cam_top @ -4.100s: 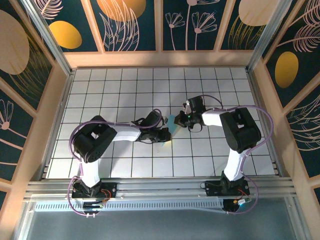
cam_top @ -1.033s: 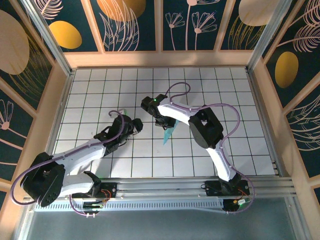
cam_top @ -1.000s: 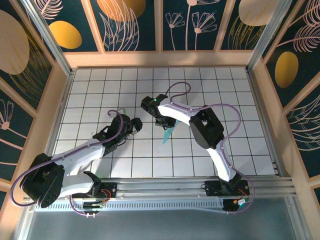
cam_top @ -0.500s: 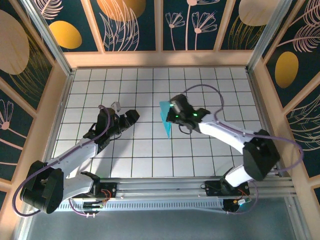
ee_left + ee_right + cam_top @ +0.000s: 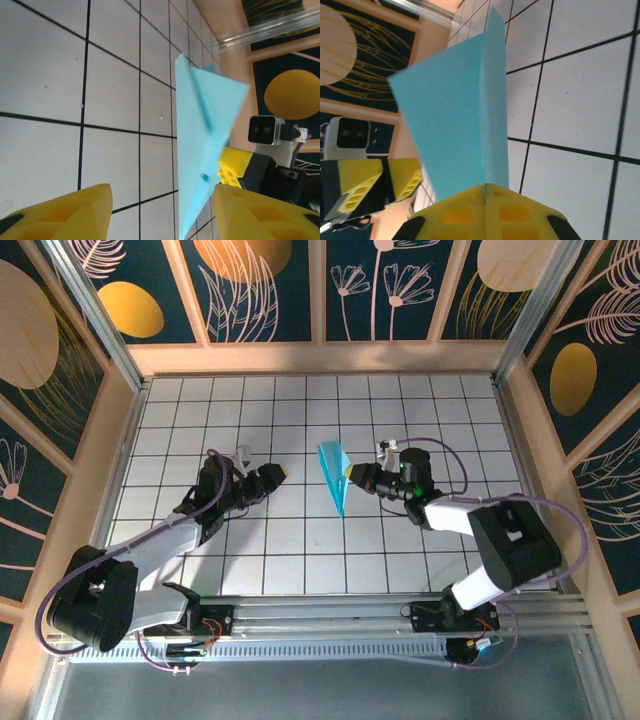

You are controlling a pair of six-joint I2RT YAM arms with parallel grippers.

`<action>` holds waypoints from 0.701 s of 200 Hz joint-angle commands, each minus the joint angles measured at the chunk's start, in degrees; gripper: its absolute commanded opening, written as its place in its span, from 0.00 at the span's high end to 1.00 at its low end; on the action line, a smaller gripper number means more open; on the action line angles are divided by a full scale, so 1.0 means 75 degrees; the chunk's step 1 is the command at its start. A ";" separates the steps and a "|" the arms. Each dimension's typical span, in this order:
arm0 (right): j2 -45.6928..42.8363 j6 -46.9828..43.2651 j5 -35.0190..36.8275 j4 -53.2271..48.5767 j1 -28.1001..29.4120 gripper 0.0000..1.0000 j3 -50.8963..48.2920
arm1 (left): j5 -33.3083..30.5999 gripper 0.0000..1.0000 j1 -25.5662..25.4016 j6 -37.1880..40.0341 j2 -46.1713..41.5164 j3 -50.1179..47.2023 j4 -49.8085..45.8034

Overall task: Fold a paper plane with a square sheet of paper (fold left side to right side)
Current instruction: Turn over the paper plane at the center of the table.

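Note:
The light-cyan sheet of paper is folded into a narrow pointed paper plane (image 5: 331,470), held upright above the white grid table. My right gripper (image 5: 350,477) is shut on its lower folded edge. In the right wrist view the yellow fingers (image 5: 470,210) pinch the plane (image 5: 452,120) at the crease. My left gripper (image 5: 273,477) stands open about one tile to the plane's left, facing it. In the left wrist view its gap (image 5: 160,215) is bare, and the plane (image 5: 200,130) hangs beyond it with the right gripper (image 5: 231,167) behind.
The white grid table (image 5: 300,410) is boxed in by wooden walls (image 5: 320,358) at the back and both sides. An aluminium rail (image 5: 330,615) runs along the near edge by the arm bases. Free tiles lie all round the plane.
The right arm lifted the plane higher above the table. The left gripper drew away from the plane and its jaws opened.

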 commanded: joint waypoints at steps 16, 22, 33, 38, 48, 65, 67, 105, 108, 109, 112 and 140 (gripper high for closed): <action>0.1415 0.1316 -0.0949 0.2885 -0.0022 1.00 -0.0327 | 0.0496 0.51 0.0042 -0.0258 0.0658 0.0006 0.0567; 0.1646 0.1412 -0.0980 0.2988 -0.0014 1.00 -0.0295 | 0.0499 0.52 0.0040 -0.0288 0.0743 0.0005 0.0579; 0.1951 0.1398 -0.0917 0.2885 0.0035 1.00 -0.0258 | 0.0479 0.53 0.0043 -0.0293 0.0900 0.0005 0.0583; 0.2065 0.1374 -0.0834 0.2836 0.0049 1.00 -0.0259 | 0.0479 0.53 0.0043 -0.0317 0.0961 -0.0006 0.0605; 0.2229 0.1342 -0.0678 0.2810 0.0071 1.00 -0.0309 | 0.0491 0.54 0.0043 -0.0355 0.1072 -0.0038 0.0661; 0.2373 0.1276 -0.0520 0.2689 0.0071 1.00 -0.0352 | 0.0494 0.54 0.0032 -0.0408 0.1232 -0.0054 0.0713; 0.2382 0.1261 -0.0500 0.2659 0.0069 1.00 -0.0352 | 0.0494 0.54 0.0031 -0.0400 0.1250 -0.0054 0.0709; 0.2376 0.0900 -0.0242 0.1822 0.0068 1.00 -0.0271 | 0.0556 0.54 -0.0088 -0.0329 0.1747 0.0133 0.0698; 0.2373 0.0888 -0.0225 0.1753 0.0076 1.00 -0.0259 | 0.0576 0.55 -0.0111 -0.0321 0.1811 0.0158 0.0704; 0.2373 0.0880 -0.0217 0.1737 0.0072 1.00 -0.0259 | 0.0580 0.55 -0.0116 -0.0324 0.1834 0.0175 0.0706; 0.2382 0.0874 -0.0201 0.1678 0.0075 1.00 -0.0248 | 0.0594 0.55 -0.0145 -0.0311 0.1904 0.0215 0.0717; 0.2379 0.0792 -0.0110 0.1374 0.0068 1.00 -0.0200 | 0.0596 0.56 -0.0459 -0.0293 0.2543 0.0591 0.0862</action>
